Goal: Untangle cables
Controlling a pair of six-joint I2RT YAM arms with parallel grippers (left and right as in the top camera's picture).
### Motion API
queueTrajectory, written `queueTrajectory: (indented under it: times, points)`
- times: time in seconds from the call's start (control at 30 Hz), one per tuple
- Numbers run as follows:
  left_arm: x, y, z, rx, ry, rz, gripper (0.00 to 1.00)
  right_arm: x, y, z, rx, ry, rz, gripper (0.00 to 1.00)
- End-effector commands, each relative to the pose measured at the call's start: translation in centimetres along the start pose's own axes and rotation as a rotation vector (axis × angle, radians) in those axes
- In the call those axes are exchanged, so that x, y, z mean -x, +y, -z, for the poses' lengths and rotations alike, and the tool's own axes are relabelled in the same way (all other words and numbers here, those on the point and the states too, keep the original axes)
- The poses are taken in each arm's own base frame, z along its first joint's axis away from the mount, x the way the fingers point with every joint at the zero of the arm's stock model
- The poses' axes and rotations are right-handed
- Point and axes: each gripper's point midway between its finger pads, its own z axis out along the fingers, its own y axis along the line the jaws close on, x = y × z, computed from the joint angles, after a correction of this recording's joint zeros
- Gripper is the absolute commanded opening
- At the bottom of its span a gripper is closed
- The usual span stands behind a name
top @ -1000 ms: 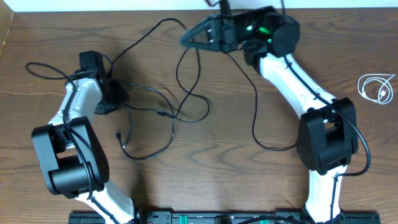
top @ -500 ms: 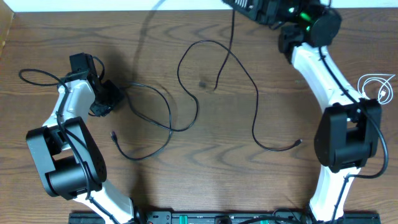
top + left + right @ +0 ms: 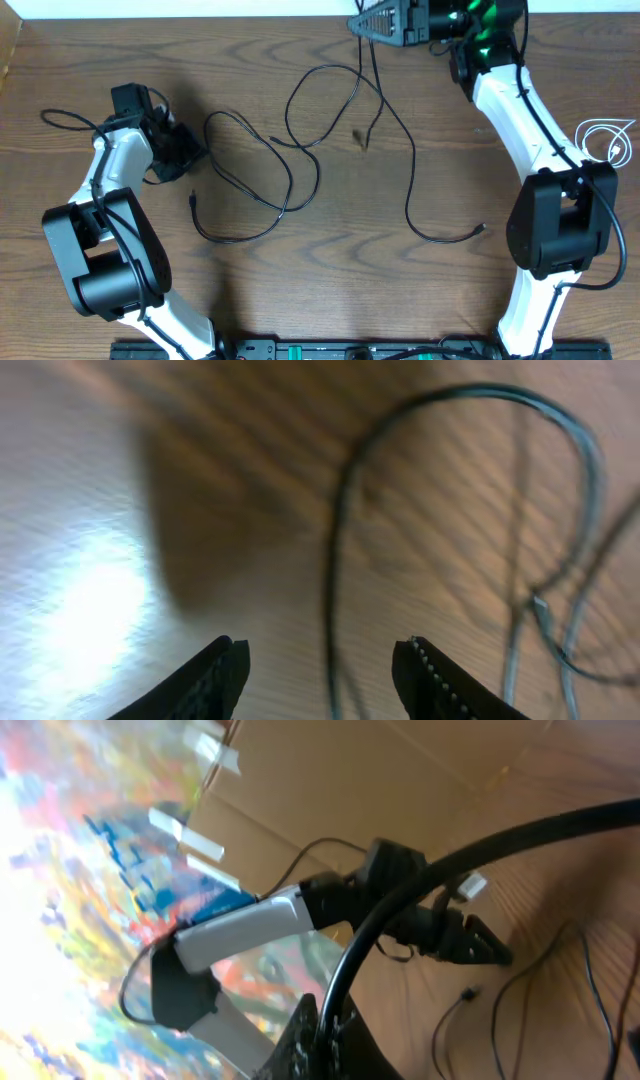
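My right gripper [image 3: 362, 22] is at the table's far edge, shut on a black cable [image 3: 410, 160] that trails down to a plug end [image 3: 483, 230]. In the right wrist view the jaws [image 3: 325, 1025] pinch this cable [image 3: 420, 890]. A second black cable [image 3: 285, 195] lies looped on the wood at centre left, its plug [image 3: 191, 200] near my left arm. My left gripper [image 3: 188, 150] is low over the table beside that loop. In the left wrist view it [image 3: 323, 646] stands open, and the cable [image 3: 335, 590] runs through the gap untouched. A white cable [image 3: 606, 140] lies coiled at far right.
The thicker black wire of the left arm [image 3: 65, 115] loops out at far left. Cardboard and a bright patterned surface fill the background of the right wrist view. The wooden table's [image 3: 330, 290] far edge runs just behind the right gripper.
The right gripper swung up and right with its cable, pulling it off the tangle at centre. The two black cables now lie more apart. The left jaws widened slightly.
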Motion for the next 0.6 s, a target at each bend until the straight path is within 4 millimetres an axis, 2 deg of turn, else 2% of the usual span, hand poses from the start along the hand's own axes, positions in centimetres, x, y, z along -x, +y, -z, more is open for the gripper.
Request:
queueTrajectory:
  times: [0.0,0.17,0.27,0.4,0.5,0.53,0.57]
  points:
    - [-0.6,-2.6,0.0,-0.163,0.042,-0.118,0.54,-0.7,1.0,-0.9,0.02,0.041,0.147,0.01]
    - [-0.8,-3.3,0.1,-0.206,0.048,-0.145,0.56,-1.2,-0.6,-1.6,-0.003,0.03,0.12,0.01]
    - [-0.8,-3.3,0.1,-0.205,0.048,-0.145,0.57,-1.5,-2.4,-2.2,-0.059,0.002,0.094,0.01]
    - [-0.8,-3.2,0.1,-0.199,0.047,-0.144,0.58,-2.6,-8.6,-1.9,-0.335,-0.071,-0.026,0.01]
    - [-0.7,-3.2,0.1,-0.199,0.046,-0.144,0.58,-4.4,-13.6,-0.2,-0.637,-0.086,-0.096,0.01]
    - [-0.7,-3.2,0.1,-0.199,0.046,-0.144,0.58,-5.6,-16.2,1.3,-0.835,-0.086,-0.125,0.01]
    - [-0.7,-3.2,0.1,-0.199,0.046,-0.144,0.58,-6.2,-17.4,2.3,-0.948,-0.084,-0.128,0.01]
